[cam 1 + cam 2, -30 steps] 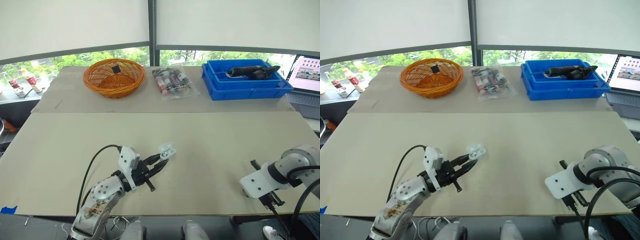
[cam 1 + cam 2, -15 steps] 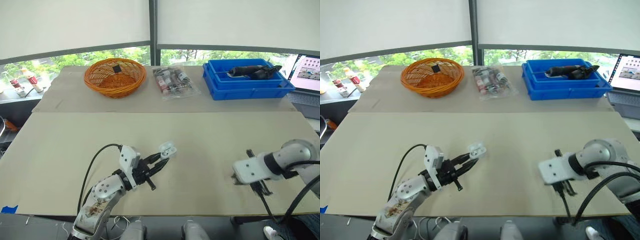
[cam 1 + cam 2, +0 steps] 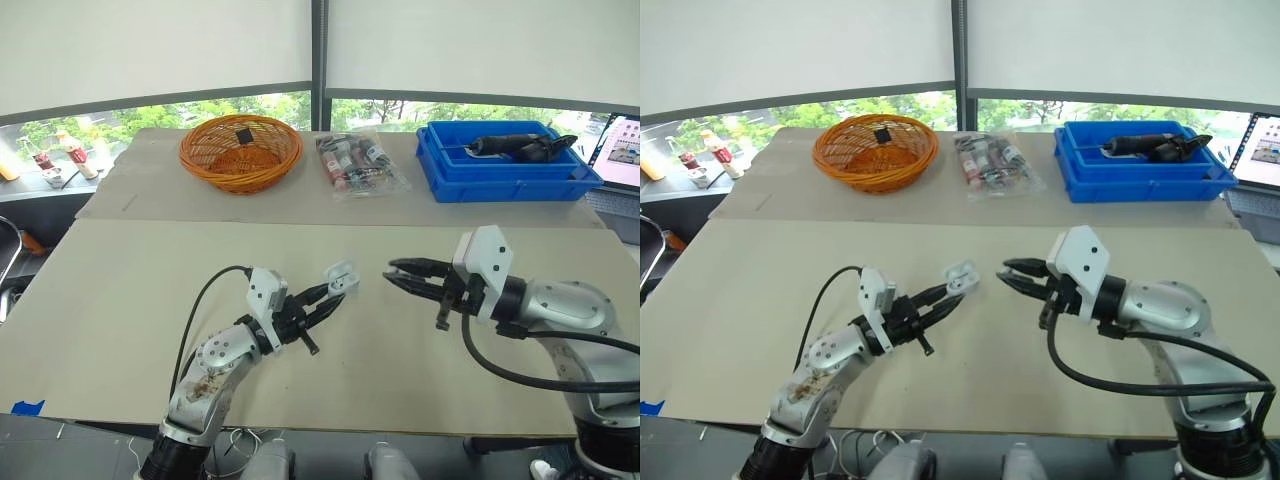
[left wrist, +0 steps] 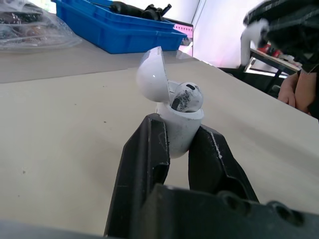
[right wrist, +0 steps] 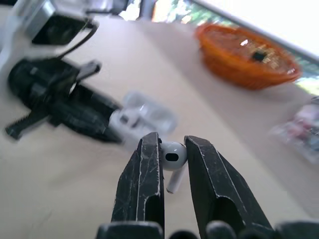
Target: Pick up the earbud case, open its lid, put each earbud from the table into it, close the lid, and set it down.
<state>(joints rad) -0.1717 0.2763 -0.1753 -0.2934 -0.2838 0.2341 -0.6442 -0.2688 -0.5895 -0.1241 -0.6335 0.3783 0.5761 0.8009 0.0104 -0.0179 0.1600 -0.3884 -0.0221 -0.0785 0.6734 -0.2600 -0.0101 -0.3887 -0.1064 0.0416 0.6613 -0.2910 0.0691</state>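
My left gripper (image 3: pixel 326 296) is shut on the white earbud case (image 3: pixel 341 277), held above the table with its lid (image 4: pixel 152 67) swung open. One white earbud (image 4: pixel 187 96) sits in the case. My right gripper (image 3: pixel 394 273) is shut on a second white earbud (image 5: pixel 172 158) and hovers just right of the case, fingertips pointing at it with a small gap between. In the right wrist view the case (image 5: pixel 142 115) shows blurred just beyond the held earbud.
At the back of the table stand an orange wicker basket (image 3: pixel 240 153), a clear bag of small items (image 3: pixel 360 165) and a blue bin (image 3: pixel 510 163) holding a dark tool. A laptop (image 3: pixel 620 150) sits at the far right edge.
My right arm has swung from the table's right front edge up and left to just beside the case. The left gripper keeps the open case in place. The camera has shifted slightly.
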